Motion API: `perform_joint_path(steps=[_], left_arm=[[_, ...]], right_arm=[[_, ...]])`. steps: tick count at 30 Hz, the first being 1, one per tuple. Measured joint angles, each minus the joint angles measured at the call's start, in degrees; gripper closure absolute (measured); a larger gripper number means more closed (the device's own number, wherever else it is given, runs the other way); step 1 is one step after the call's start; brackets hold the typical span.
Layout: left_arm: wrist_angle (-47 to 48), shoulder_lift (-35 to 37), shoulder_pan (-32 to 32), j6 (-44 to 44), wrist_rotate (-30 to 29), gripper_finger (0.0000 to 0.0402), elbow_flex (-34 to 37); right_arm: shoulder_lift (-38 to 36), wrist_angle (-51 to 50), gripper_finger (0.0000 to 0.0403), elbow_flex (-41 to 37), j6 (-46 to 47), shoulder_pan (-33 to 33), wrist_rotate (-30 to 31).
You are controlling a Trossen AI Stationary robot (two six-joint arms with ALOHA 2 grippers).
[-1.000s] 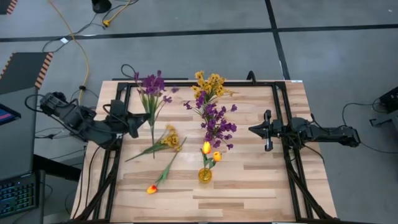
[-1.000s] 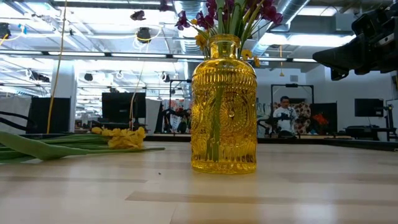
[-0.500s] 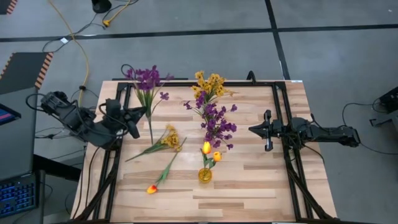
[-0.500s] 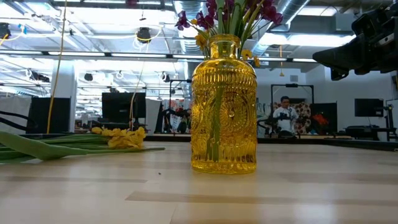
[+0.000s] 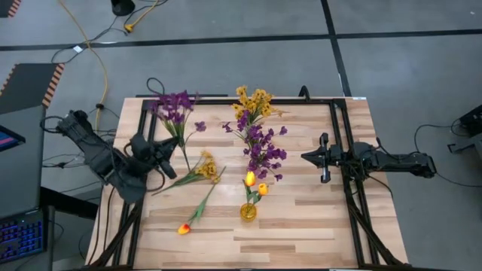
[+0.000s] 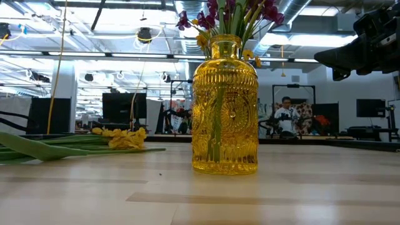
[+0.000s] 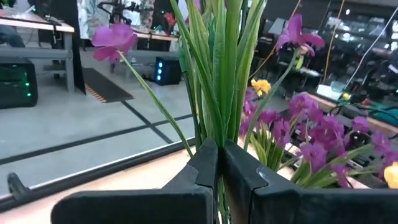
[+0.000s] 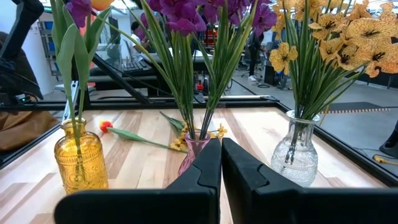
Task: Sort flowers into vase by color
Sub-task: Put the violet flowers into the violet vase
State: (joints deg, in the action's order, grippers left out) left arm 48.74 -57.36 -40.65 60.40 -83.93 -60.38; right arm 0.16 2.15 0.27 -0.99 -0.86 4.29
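My left gripper (image 5: 172, 147) is at the table's left side, shut on a purple flower (image 5: 175, 105) with long green leaves (image 7: 214, 74). A yellow vase (image 5: 248, 211) (image 6: 225, 106) holds two yellow-orange tulips (image 5: 250, 178). Behind it, a pink vase (image 8: 196, 149) holds purple flowers (image 5: 263, 154) and a clear vase (image 8: 298, 155) holds yellow flowers (image 5: 252, 102). One loose yellow clustered flower (image 5: 203, 169) and one loose tulip (image 5: 183, 228) lie flat on the wood. My right gripper (image 5: 325, 158) waits shut at the table's right side. My left gripper pinches the purple flower's bundle of green stems (image 7: 217, 134) between its two fingers. The fingers point level from the table's left and lie across the stems. The blooms and leaves rise above the fingers, tilted. The stem's lower end (image 5: 187, 165) sticks out below the fingers.
A black frame (image 5: 226, 98) runs round the work area. The three vases stand in a row down the table's middle. Bare wood lies between the vases and my right gripper, and along the near edge. Cables lie on the floor beyond the far left corner.
My left arm has swung toward the table's near edge and sunk a little, and its wrist has rolled. The purple flower in its hold has tipped with it, its blooms drifting toward the table's left edge.
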Motion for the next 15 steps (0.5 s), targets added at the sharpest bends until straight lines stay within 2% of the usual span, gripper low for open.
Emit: perform_joint_path(steps=[6, 10, 15], left_arm=[[-0.72, -0.02, -3.93, 13.52, -5.59, 0.0401, 11.29], [-2.32, -0.06, -5.01, 22.03, -5.75, 0.0401, 18.39], [-13.36, -2.02, -5.07, 22.6, -5.78, 0.0401, 24.53]], right_arm=[[0.0, 0.0, 0.036, -0.02, 0.0, 0.0, 0.0], [-0.02, 0.02, 0.036, -0.01, 0.0, -0.02, 0.0], [-0.01, 0.0, 0.036, 0.0, 0.01, -0.01, 0.0]])
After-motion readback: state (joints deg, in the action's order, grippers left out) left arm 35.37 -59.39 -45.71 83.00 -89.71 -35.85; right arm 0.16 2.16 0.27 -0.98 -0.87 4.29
